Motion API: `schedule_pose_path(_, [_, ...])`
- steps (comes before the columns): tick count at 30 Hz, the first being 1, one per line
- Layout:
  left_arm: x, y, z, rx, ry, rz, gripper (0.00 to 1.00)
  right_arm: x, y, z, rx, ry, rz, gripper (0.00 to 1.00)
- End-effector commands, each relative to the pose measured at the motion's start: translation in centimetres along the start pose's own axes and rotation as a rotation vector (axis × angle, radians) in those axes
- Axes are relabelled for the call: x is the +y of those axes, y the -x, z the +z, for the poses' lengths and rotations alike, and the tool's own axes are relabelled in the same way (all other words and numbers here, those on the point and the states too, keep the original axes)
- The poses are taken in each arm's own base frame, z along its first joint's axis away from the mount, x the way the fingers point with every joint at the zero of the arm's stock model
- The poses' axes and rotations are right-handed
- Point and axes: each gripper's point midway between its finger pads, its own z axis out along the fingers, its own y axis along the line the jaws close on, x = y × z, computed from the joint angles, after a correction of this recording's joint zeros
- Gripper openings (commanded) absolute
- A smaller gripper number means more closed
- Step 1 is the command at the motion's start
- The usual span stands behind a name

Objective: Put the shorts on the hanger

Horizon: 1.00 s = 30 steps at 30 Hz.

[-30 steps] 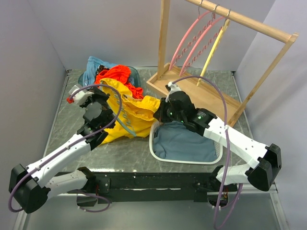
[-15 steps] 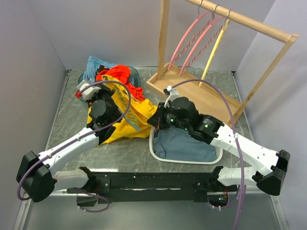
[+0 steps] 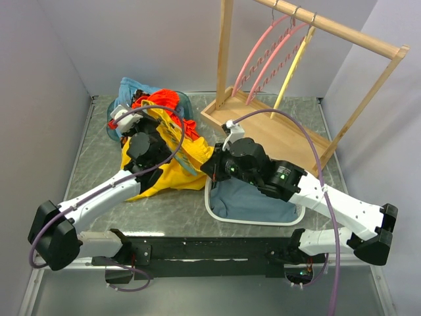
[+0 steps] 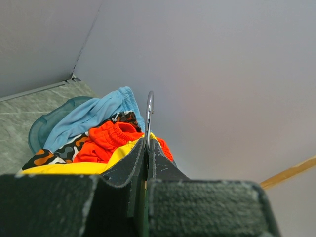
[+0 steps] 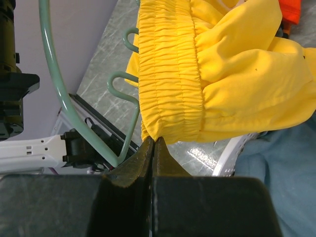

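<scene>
The yellow shorts [image 3: 172,170] are held up over the table left of centre. The teal-green hanger [image 3: 187,165] runs through them. In the right wrist view its wavy bar [image 5: 52,74] passes behind the gathered waistband [image 5: 170,74]. My right gripper [image 3: 210,168] is shut on the waistband's lower edge [image 5: 153,140]. My left gripper [image 3: 152,133] is above the shorts' far side. It is shut on the hanger's metal hook [image 4: 149,114], which sticks up between the jaws.
A white basket [image 3: 209,199] with a blue-grey cloth [image 3: 256,197] sits under my right arm. A wooden rack [image 3: 302,135] at the back right holds pink hangers [image 3: 262,56] and a yellow hanger [image 3: 294,62]. Orange-red [image 3: 158,99] and light blue clothes [image 3: 131,89] are piled behind the shorts.
My left gripper has moved back and right with the hook. My right gripper has moved left to the shorts' edge, and the right arm has stretched further across the basket.
</scene>
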Motion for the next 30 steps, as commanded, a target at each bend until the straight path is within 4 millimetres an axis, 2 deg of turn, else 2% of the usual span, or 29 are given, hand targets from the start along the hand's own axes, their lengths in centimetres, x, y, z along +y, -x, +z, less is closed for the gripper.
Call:
schedule_pose_path(1, [-0.7, 2.3, 0.9, -0.058, 0.035, -0.096, 0.01, 2.8, 1.6, -2.8, -0.03, 0.081, -0.007, 0.0])
schedule_pose_path(8, [-1.1, 1.9, 1.6, -0.068, 0.054, -0.074, 0.01, 3.2, 0.8, -3.5, -0.013, 0.081, -0.021, 0.0])
schedule_pose_path(20, [-0.9, 1.0, 2.4, -0.096, 0.08, -0.031, 0.01, 3.9, 1.7, -5.5, -0.041, 0.115, -0.013, 0.0])
schedule_pose_path(26, [-0.8, 0.2, 2.7, -0.091, 0.095, 0.016, 0.01, 5.7, 1.9, -5.8, -0.027, 0.176, -0.014, 0.0])
schedule_pose_path(30, [-0.7, -0.2, 2.8, -0.102, 0.108, 0.044, 0.01, 7.0, 2.8, -6.7, -0.035, 0.221, -0.016, 0.0])
